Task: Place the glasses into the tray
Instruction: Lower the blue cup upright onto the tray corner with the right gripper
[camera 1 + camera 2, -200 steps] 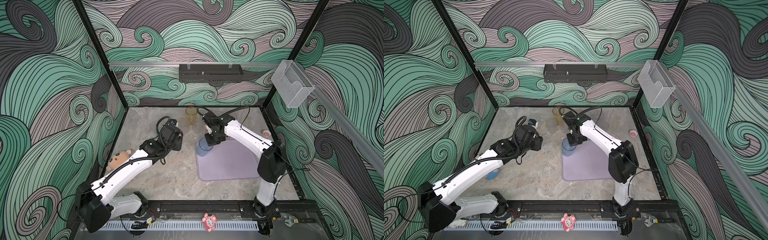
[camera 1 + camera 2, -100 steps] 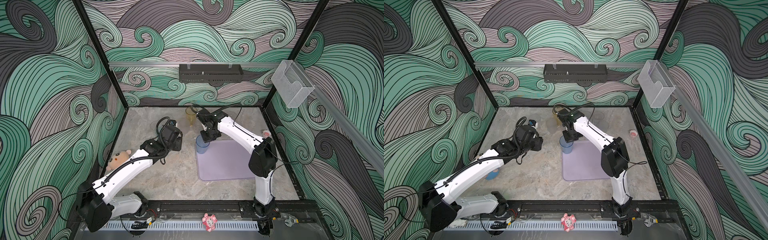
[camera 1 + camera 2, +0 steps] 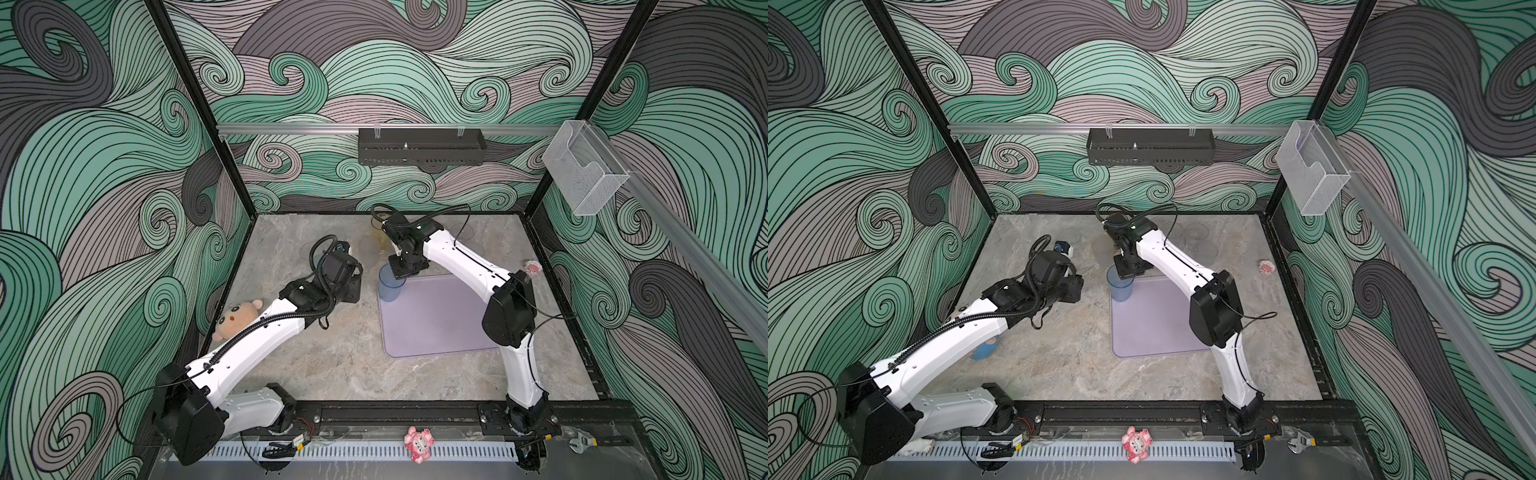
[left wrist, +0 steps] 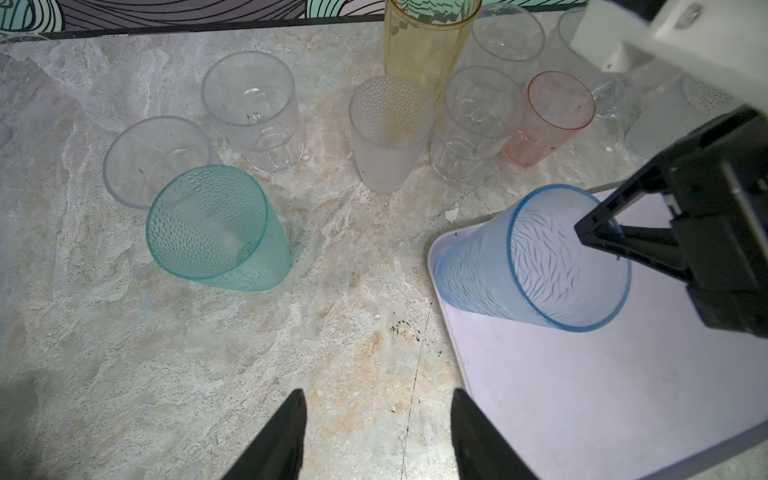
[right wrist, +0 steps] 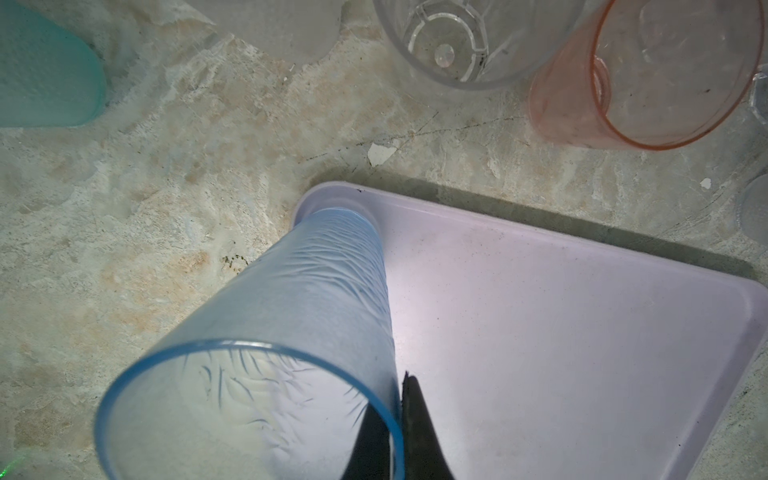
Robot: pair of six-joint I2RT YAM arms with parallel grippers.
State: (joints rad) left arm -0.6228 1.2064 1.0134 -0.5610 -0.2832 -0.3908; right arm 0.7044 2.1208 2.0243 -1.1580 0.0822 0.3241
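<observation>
A tall blue glass [image 5: 291,332] stands upright in the far left corner of the pale lilac tray [image 5: 540,311]. My right gripper [image 5: 397,382] is shut on its rim, one finger inside and one outside; both top views show the blue glass [image 3: 390,286] [image 3: 1120,286] under that gripper [image 3: 404,271]. My left gripper [image 4: 376,399] hangs open over bare table beside the tray's [image 4: 582,395] left edge. Beyond it stand a teal glass [image 4: 216,228], an amber glass [image 4: 428,37], a frosted glass [image 4: 388,133], a pink glass [image 4: 548,116] and several clear glasses [image 4: 253,108].
A plush toy [image 3: 239,318] lies under the left arm near the left wall. A small pink thing [image 3: 532,268] sits by the right wall. A pink figure [image 3: 417,444] and a wrench [image 3: 582,442] rest on the front rail. A clear box [image 3: 584,174] hangs on the right wall.
My right gripper has shifted the blue glass a little leftward at the tray's far left corner, and the tray has slid left with it. The left arm has barely moved.
</observation>
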